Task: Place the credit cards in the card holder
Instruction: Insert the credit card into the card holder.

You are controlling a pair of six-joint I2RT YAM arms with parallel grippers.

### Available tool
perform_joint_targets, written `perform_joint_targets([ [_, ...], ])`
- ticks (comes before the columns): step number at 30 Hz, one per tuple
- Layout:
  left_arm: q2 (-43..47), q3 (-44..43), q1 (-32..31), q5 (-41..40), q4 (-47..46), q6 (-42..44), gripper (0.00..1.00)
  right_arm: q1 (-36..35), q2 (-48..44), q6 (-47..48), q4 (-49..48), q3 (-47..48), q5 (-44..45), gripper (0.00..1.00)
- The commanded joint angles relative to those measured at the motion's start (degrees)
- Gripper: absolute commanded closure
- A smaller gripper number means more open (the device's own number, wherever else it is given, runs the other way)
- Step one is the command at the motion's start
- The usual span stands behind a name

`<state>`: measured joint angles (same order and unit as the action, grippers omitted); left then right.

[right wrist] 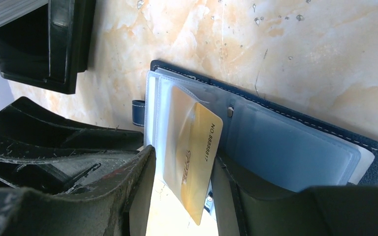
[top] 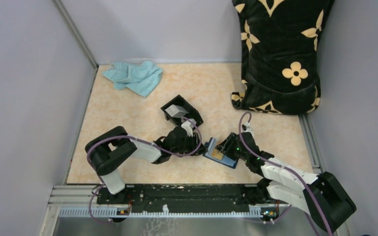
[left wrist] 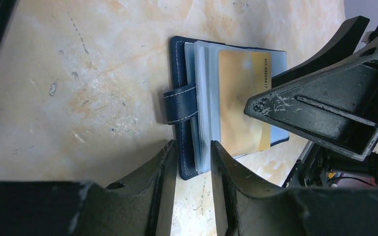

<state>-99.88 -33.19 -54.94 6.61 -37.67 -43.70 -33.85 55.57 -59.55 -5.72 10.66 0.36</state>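
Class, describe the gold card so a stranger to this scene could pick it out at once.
On the marbled table, near the front edge, lies an open navy wallet. The card pokes slantwise from its clear sleeves. It alone is gold; the cards in the black box are grey.

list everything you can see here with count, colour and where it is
card holder: one, navy blue, open, mid-table
orange-yellow card: one, partly in the card holder's clear sleeve
grey-white cards: stack, count unclear, in the box
box: one, black, beyond the card holder
cloth: one, teal, far left
cushion: one, black with yellow flowers, far right
table: one, beige marbled
left tool: one, black, slightly open at the card holder's edge
right tool: one, black, open around the orange-yellow card
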Motion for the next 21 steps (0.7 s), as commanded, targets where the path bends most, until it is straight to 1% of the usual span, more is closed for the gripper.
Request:
perform_joint_targets([
  [1, -3.2, 1.3, -0.7, 1.8, 5.5, 0.8, 0.62, -0.9, 1.6, 3.0, 11.7, 0.8, 5.1, 0.55],
  [7, -4.2, 1.0, -0.9, 2.6, 4.6, 0.7, 0.62, -1.7, 4.7, 3.1, 11.4, 1.8, 5.4, 0.55],
  [11, -5.0, -0.4, -1.2, 2.1, 6.6, 1.2, 0.63, -2.3, 6.6, 3.3, 11.0, 2.8, 5.7, 0.56],
  [16, -6.3, -2.1, -1.8, 1.8, 8.6, 2.1, 0.71, -2.6, 7.3, 3.4, 10.6, 3.4, 5.6, 0.56],
  [21, -7.6, -3.1, -1.8, 3.8, 7.8, 2.5, 0.71, -2.7, 8.5, 4.0, 9.7, 3.6, 4.8, 0.56],
])
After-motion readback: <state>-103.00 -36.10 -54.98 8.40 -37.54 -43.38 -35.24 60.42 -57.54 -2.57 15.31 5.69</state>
